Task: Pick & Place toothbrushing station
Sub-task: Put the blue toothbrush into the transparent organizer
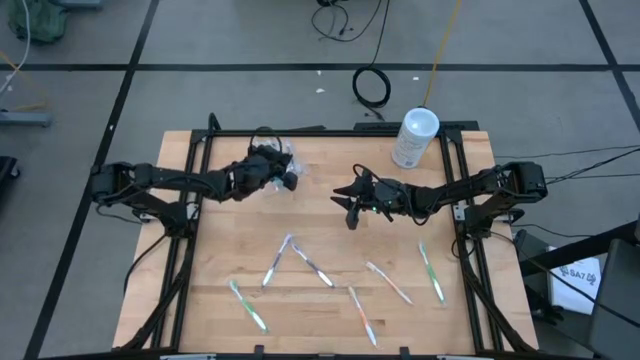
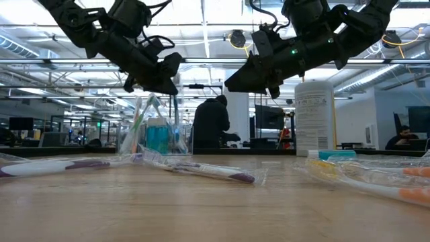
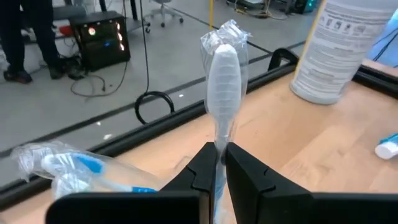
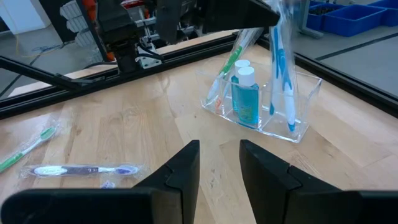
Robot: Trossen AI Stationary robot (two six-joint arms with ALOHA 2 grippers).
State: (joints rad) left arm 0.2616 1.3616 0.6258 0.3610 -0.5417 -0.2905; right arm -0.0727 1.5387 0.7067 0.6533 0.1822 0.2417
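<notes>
A clear compartment holder (image 4: 261,109) stands at the table's far left-centre. It holds a teal white-capped tube (image 4: 245,96) and upright wrapped toothbrushes. My left gripper (image 1: 285,178) is above it, shut on a wrapped toothbrush (image 3: 222,68). My right gripper (image 1: 350,210) hovers open and empty over the table's middle; it also shows in its own wrist view (image 4: 219,162). Several wrapped toothbrushes (image 1: 312,265) lie flat on the near half of the table. Another teal tube (image 3: 388,148) lies on the wood. My left gripper pinches the wrapped toothbrush's neck (image 3: 219,140), just below the white head, between its two fingers. The fingers come in about level and lie across the brush. The brush stands upright, head up. Its handle (image 4: 283,81) hangs down into the holder's end compartment.
A large white canister (image 1: 415,135) stands at the far right of the table. Black frame rails (image 1: 190,250) run along the table's sides and far edge. No wrapped toothbrush lies close in front of my right gripper. A person (image 2: 211,124) stands in the room beyond.
</notes>
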